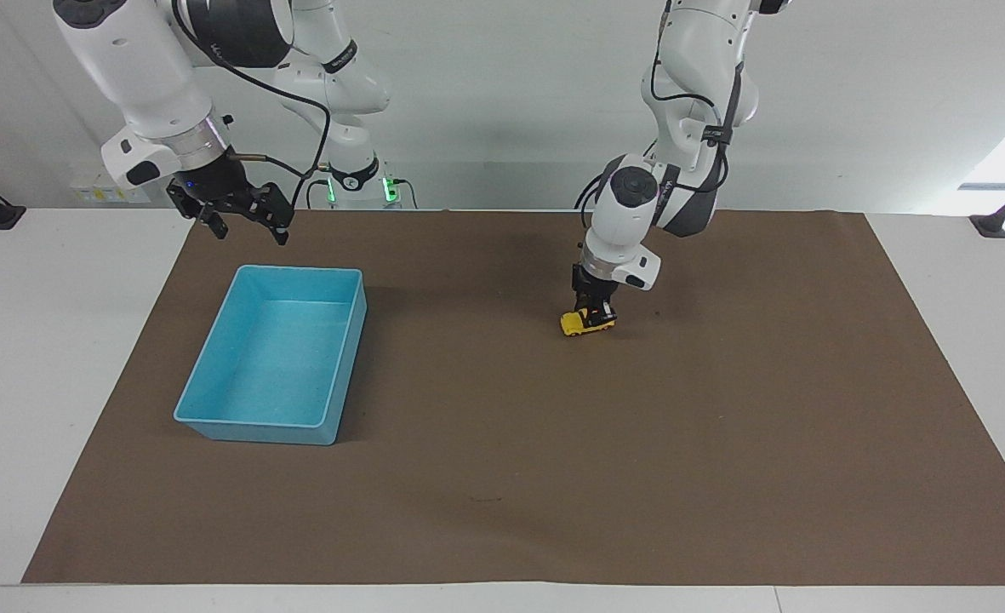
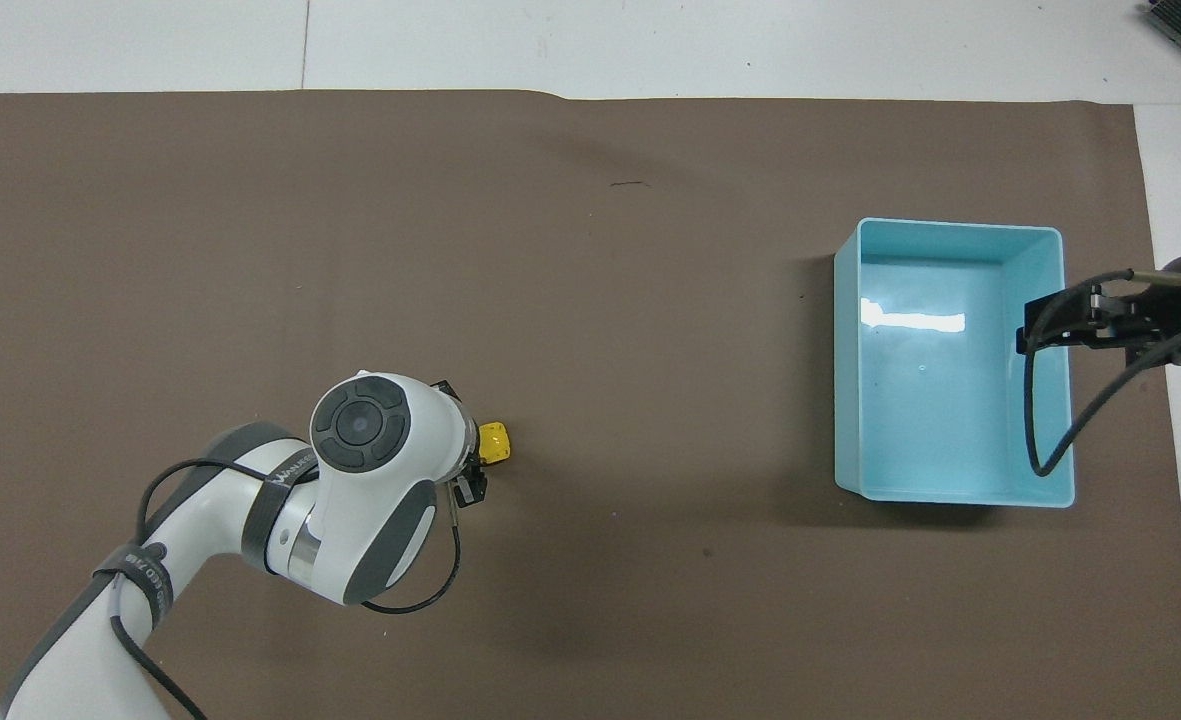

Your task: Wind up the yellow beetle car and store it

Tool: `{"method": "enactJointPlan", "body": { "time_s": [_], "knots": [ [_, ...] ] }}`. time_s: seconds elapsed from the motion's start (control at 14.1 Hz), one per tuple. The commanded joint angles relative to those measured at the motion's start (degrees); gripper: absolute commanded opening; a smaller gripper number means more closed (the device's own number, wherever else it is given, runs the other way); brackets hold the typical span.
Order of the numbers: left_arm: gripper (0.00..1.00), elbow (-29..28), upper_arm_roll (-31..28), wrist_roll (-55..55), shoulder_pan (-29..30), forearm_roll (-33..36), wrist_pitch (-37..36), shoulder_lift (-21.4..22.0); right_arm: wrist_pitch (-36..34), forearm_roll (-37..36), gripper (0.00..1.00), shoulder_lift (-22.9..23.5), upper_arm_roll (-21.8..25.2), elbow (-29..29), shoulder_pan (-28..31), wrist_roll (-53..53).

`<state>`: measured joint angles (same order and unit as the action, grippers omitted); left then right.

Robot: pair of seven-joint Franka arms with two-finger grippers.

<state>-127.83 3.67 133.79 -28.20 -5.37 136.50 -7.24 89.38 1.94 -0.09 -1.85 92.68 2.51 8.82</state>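
Note:
The yellow beetle car [image 1: 587, 323] is a tiny toy with black wheels, resting on the brown mat. My left gripper [image 1: 595, 310] points straight down onto its roof and is shut on it. From above, the left arm's wrist hides most of the yellow beetle car [image 2: 495, 442], so only one end pokes out. My right gripper [image 1: 242, 223] hangs open in the air high over the blue bin and waits there. In the overhead view the right gripper [image 2: 1060, 325] overlaps the bin's edge.
A blue bin [image 1: 213, 385] with nothing in it stands on the mat toward the right arm's end of the table; the same blue bin [image 2: 848, 360] shows from above. The brown mat [image 1: 638, 477] covers most of the white table.

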Motion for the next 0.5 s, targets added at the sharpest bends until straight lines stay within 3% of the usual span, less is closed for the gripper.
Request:
{"method": "enactJointPlan", "body": {
  "time_s": [0.0,0.43],
  "knots": [
    [0.08,-3.0,-0.5,-4.5,4.4,1.2,2.4,-1.3,-0.9,0.6,1.00,0.8,-0.4,-1.4,0.5,-1.0],
    [0.12,-6.1,-0.6,-11.8,9.9,1.2,2.2,-0.1,-0.8,0.6,1.00,0.8,-0.4,-1.4,0.5,-1.0]
  ]
}}
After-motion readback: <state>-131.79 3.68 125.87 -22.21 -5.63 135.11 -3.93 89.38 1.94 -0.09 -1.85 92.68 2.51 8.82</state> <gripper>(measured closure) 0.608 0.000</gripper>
